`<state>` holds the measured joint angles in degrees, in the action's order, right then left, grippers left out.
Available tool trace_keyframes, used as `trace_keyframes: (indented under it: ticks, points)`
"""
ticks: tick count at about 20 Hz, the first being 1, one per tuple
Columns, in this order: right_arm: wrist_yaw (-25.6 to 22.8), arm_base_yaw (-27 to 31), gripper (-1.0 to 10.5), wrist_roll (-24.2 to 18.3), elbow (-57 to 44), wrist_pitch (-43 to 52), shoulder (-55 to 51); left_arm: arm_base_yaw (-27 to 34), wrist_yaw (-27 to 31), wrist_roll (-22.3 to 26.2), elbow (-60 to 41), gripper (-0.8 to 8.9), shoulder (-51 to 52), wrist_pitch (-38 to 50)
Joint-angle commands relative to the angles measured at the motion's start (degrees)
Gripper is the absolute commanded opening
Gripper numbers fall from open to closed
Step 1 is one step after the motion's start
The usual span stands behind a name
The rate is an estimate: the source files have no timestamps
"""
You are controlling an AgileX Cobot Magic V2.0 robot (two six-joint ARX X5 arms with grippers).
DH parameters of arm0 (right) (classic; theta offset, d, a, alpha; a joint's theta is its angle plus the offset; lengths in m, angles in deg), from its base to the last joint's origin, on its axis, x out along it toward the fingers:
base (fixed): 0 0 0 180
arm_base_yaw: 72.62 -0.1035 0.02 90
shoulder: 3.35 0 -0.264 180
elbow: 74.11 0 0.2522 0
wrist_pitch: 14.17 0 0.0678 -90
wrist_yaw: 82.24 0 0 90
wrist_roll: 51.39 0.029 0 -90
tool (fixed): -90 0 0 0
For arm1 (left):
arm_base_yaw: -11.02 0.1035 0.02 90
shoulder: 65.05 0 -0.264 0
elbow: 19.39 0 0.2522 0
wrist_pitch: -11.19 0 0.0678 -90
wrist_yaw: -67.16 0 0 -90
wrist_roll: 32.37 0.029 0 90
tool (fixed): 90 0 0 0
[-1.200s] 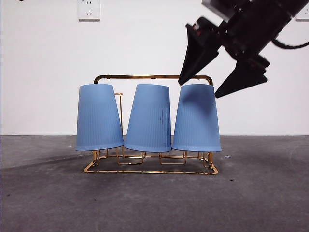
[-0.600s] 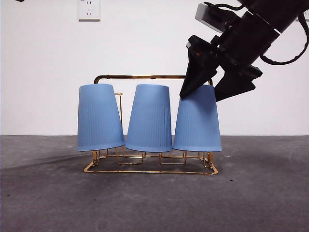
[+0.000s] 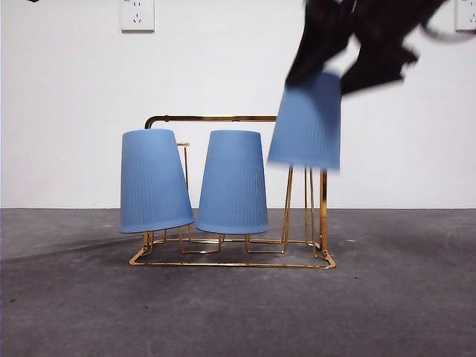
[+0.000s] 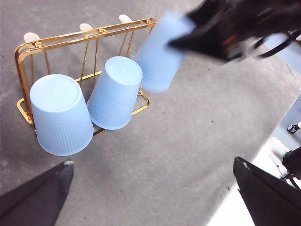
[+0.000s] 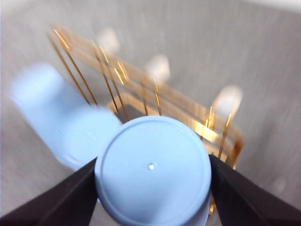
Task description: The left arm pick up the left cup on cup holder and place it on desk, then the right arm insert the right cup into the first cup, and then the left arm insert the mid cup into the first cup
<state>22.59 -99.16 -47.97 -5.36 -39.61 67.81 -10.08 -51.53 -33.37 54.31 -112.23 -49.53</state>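
The gold wire cup holder (image 3: 223,117) stands on the dark grey desk (image 3: 238,320). Upside down on its pegs sit the blue left cup (image 3: 155,182) and the mid cup (image 3: 233,182). My right gripper (image 3: 323,78) is shut on the right cup (image 3: 306,123), which hangs blurred partway up its peg, not yet clear of the holder. In the right wrist view the jaws (image 5: 153,188) clamp that cup (image 5: 153,169) on both sides, over the holder (image 5: 141,94). My left gripper (image 4: 151,165) is open and empty, high above the desk, looking down on the left cup (image 4: 59,113) and mid cup (image 4: 115,92).
A white wall with a socket (image 3: 137,13) stands behind the holder. The desk's edge (image 4: 244,160) shows in the left wrist view, with floor beyond it.
The right gripper came down onto the right cup, shut on it, and began to lift it up off the holder. The left and mid cups stayed put.
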Motion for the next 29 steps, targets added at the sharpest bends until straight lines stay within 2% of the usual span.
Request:
trace_keyframes:
  ticks: [1,5,7,11,17,22,25,29]
  points:
    - [0.17,-0.39,2.6,1.11,1.29,-2.32,-5.51,-0.35,-0.26,0.59,1.4,5.94,-0.31,0.31]
    - [0.33,-1.88,2.6,2.38,1.29,-11.82,-14.51,-0.59,-0.26,0.59,1.4,5.94,-0.31,0.26]
    - [0.09,-4.87,2.8,2.38,1.25,-17.49,-16.37,-0.63,-0.26,0.59,1.4,5.94,-0.31,0.26]
    - [-1.38,-10.51,2.9,2.97,0.33,-20.72,-16.68,-0.63,-0.26,0.59,1.4,5.94,-0.31,0.24]
    - [-7.32,-19.98,2.9,6.54,-5.57,-15.54,-16.5,-0.63,-0.26,0.57,1.4,5.94,-0.33,0.17]
    - [-13.18,-26.62,2.9,9.6,-12.55,-6.38,-15.17,-0.63,-0.26,0.55,1.4,5.94,-0.31,0.13]
    - [-14.95,-29.16,2.9,10.47,-15.54,-0.57,-12.48,-0.63,-0.26,0.57,1.4,5.94,-0.37,0.15]
    - [-16.63,-30.97,2.9,10.95,-16.13,2.6,-7.17,-0.63,-0.26,0.57,1.4,5.94,-0.37,0.13]
